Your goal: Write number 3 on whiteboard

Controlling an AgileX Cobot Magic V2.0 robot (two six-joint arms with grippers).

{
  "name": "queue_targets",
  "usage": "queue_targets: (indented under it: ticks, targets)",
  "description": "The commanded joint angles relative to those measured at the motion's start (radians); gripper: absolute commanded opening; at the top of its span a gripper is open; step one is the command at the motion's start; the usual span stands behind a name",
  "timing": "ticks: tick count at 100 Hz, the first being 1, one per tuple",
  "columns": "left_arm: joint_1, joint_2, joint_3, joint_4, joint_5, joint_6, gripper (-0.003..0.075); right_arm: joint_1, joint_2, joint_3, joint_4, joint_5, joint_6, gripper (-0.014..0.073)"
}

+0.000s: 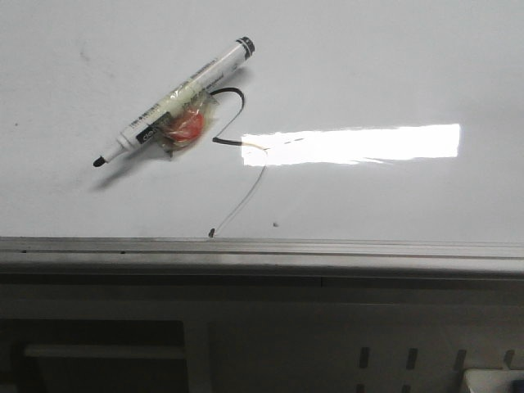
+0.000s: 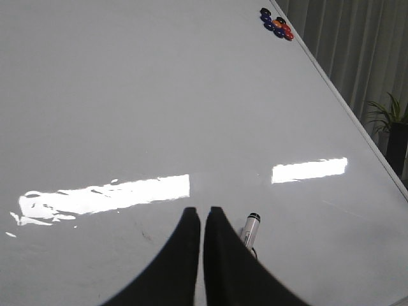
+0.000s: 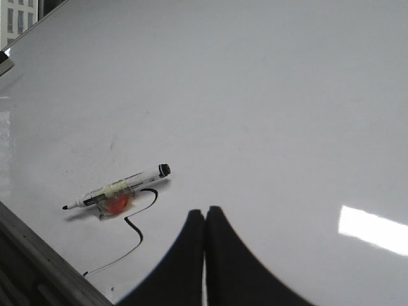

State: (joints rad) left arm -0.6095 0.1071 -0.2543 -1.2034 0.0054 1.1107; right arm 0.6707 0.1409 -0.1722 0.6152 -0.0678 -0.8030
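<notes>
A white marker (image 1: pixel 176 98) with a black cap end and bare tip lies flat on the whiteboard (image 1: pixel 393 65), an orange-red piece taped to its middle. It also shows as the marker (image 3: pixel 118 187) and, partly hidden by a finger, the marker (image 2: pixel 250 228). The number 3 (image 1: pixel 239 147) is a thin black stroke beside the marker, its tail ending in a dot near the rail; in the right wrist view the number 3 (image 3: pixel 137 233) curves below the marker. My left gripper (image 2: pixel 203 210) and right gripper (image 3: pixel 205 211) hover above the board, both shut and holding nothing. Neither shows in the front view.
A grey aluminium rail (image 1: pixel 262 250) runs along the board's near edge. Several blue and red magnets (image 2: pixel 276 27) sit in a far corner. Bright glare (image 1: pixel 352 143) crosses the board. A potted plant (image 2: pixel 390 121) and curtains stand beyond the board's side.
</notes>
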Motion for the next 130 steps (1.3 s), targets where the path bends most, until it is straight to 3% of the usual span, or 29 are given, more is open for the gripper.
queue_targets:
  ticks: [1, 20, 40, 48, 51, 57, 66, 77, 97, 130]
  targets:
    - [0.002, 0.008, -0.026, -0.010, -0.017, 0.001, -0.0020, -0.009, 0.010, -0.026, 0.001, -0.073, -0.002, -0.0064]
    - [0.023, 0.008, -0.011, -0.001, -0.018, 0.001, -0.0020, -0.009, 0.010, -0.026, 0.001, -0.073, -0.002, -0.0064]
    - [0.223, 0.008, 0.025, 0.148, -0.043, 0.001, -0.0020, -0.009, 0.010, -0.026, 0.001, -0.073, -0.002, -0.0064]
    - [0.295, 0.008, 0.059, 0.302, -0.034, -0.058, -0.0020, -0.009, 0.010, -0.026, 0.001, -0.073, -0.002, -0.0064]
    - [0.317, 0.006, 0.071, 0.363, -0.023, -0.149, -0.0020, -0.009, 0.010, -0.026, 0.001, -0.073, -0.002, -0.0064]
    - [0.354, -0.003, 0.096, 0.620, -0.005, -0.372, -0.0020, -0.009, 0.010, -0.026, 0.001, -0.073, -0.002, -0.0064]
    - [0.387, -0.026, 0.135, 0.937, 0.019, -0.777, -0.0020, -0.009, 0.010, -0.026, 0.001, -0.073, -0.002, -0.0064]
    - [0.409, -0.045, 0.196, 1.120, -0.005, -0.998, -0.0020, -0.009, 0.010, -0.026, 0.001, -0.073, -0.002, -0.0064]
    - [0.421, -0.053, 0.293, 1.129, -0.005, -1.026, -0.0020, -0.009, 0.010, -0.026, 0.001, -0.073, -0.002, -0.0064]
    - [0.441, -0.062, 0.293, 1.140, 0.239, -1.026, -0.0020, -0.009, 0.010, -0.026, 0.001, -0.073, -0.002, -0.0064]
